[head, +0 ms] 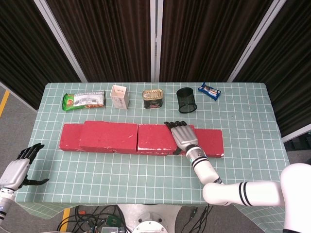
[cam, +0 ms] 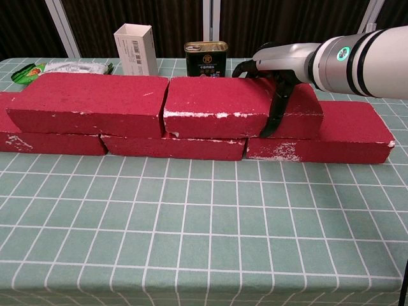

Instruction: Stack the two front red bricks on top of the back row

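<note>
Two red bricks lie on top of a back row of red bricks (cam: pixel 347 131). The upper left brick (head: pixel 109 136) (cam: pixel 89 102) sits free. On the right end of the upper right brick (head: pixel 155 137) (cam: pixel 210 105) lies my right hand (head: pixel 183 136) (cam: pixel 274 70), open. Its fingers curl over the back edge and its thumb runs down the front face. Off the table's front left corner, my left hand (head: pixel 22 167) hangs with fingers apart and holds nothing. The chest view does not show it.
Behind the bricks stand a green snack bag (head: pixel 83 100), a white box (head: pixel 119 96), a tin can (head: pixel 152 98), a black mesh cup (head: pixel 186 100) and a blue packet (head: pixel 209 91). Green checked cloth (cam: pixel 204 229) covers the table in front.
</note>
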### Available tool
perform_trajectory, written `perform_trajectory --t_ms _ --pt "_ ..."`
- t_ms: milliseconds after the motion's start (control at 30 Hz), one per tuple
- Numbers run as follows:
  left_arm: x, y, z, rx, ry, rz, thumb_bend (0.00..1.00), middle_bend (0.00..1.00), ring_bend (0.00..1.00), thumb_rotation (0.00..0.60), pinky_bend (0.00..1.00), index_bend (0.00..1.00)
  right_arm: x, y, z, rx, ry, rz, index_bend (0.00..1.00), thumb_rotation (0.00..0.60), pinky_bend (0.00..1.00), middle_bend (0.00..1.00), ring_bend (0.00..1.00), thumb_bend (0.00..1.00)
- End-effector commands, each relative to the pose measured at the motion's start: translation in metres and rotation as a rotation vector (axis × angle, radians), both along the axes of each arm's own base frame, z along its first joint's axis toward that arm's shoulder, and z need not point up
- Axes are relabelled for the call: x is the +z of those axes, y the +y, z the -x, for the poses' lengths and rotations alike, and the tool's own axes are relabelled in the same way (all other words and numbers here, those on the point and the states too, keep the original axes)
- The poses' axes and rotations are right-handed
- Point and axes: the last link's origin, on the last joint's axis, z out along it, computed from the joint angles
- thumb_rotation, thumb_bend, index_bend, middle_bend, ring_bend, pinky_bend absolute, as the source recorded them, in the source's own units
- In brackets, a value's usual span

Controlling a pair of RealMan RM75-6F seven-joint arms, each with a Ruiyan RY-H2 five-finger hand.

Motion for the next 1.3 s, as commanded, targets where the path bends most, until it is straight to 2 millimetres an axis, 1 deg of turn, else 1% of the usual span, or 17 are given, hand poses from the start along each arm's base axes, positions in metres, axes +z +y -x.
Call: perform_trajectory --t_ms 33,133,267,500,600,733,900,1033,1133,1167,1300 --pt "0.0 0.0 0.0 0.0 0.0 0.0 0.0 0.0 0.0 0.6 0.0 0.0 0.0 0.0 0.0 -0.002 0.002 -0.002 0.0 0.6 0.07 0.1 0.05 0.0" --pt "0.0 0.0 0.0 0.0 -0.001 0.0 0.0 0.0 0.0 0.6 0.0 0.0 0.001 0.0 0.0 -0.01 0.002 -0.013 0.0 0.6 0.03 0.06 0.01 0.0" --pt "0.0 0.0 0.0 0.001 -0.001 0.0 0.0 0.0 0.0 0.6 0.0 0.0 0.002 0.0 0.0 -0.017 -0.004 -0.023 0.0 0.6 0.0 0.0 0.0 0.0" --pt "0.0 0.0 0.001 0.004 -0.005 0.0 0.0 0.0 0.0 0.6 0.0 0.0 0.002 0.002 0.0 -0.016 -0.016 -0.022 0.0 0.6 0.0 0.0 0.0 0.0" --pt "0.0 -0.001 0.001 0.004 -0.004 -0.001 0.0 0.0 0.0 0.6 0.0 0.0 0.006 0.004 -0.001 -0.008 -0.03 -0.016 0.0 0.6 0.0 0.0 0.0 0.0" --pt "0.001 -0.001 0.002 0.005 -0.003 -0.005 0.0 0.0 0.0 0.6 0.0 0.0 0.02 0.01 -0.002 0.009 -0.052 0.008 0.0 0.6 0.0 0.0 0.0 0.0" --pt "0.002 -0.001 0.001 0.006 -0.003 -0.013 0.0 0.0 0.0 0.6 0.0 0.0 0.044 0.02 -0.001 0.029 -0.075 0.046 0.0 0.6 0.0 0.0 0.0 0.0" --pt "0.003 -0.002 0.001 0.008 0.001 -0.013 0.0 0.0 0.0 0.6 0.0 0.0 0.065 0.027 0.005 0.052 -0.094 0.101 0.0 0.6 0.0 0.0 0.0 0.0" --pt "0.002 -0.002 0.0 0.008 0.002 -0.01 0.0 0.0 0.0 0.6 0.0 0.0 0.079 0.03 0.017 0.06 -0.076 0.144 0.0 0.6 0.0 0.0 0.0 0.0" --pt "0.001 -0.001 -0.001 0.007 0.003 -0.008 0.0 0.0 0.0 0.6 0.0 0.0 0.083 0.03 0.024 0.056 -0.056 0.161 0.0 0.6 0.0 0.0 0.0 0.0" --pt "-0.001 0.0 -0.002 0.005 0.003 0.0 0.0 0.0 0.0 0.6 0.0 0.0 0.091 0.025 0.048 0.012 -0.008 0.21 0.0 0.6 0.0 0.0 0.0 0.0"
